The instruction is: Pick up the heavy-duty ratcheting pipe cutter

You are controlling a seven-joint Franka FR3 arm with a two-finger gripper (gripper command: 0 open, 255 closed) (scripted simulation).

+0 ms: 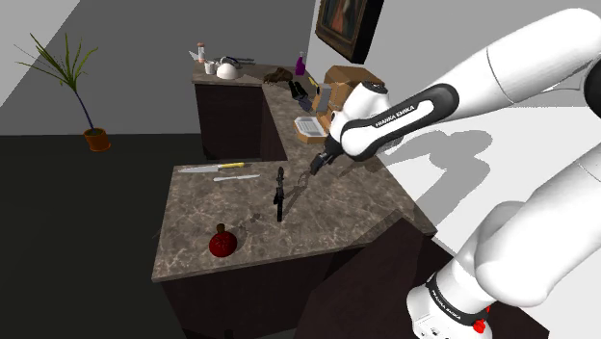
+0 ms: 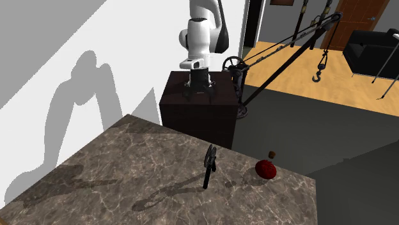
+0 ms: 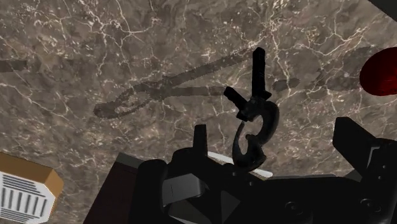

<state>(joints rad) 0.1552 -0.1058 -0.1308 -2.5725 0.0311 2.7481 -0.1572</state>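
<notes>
Black ratcheting pipe cutter (image 1: 279,193) stands upright near the middle of the brown veined marble-patterned countertop (image 1: 193,217). In the shoulder view, a dark red round object (image 1: 222,243) lies on the countertop to its left. To its right, the all-black gripper (image 1: 312,169) hovers higher up, well away from it, fingers spread apart and holding nothing.
</notes>
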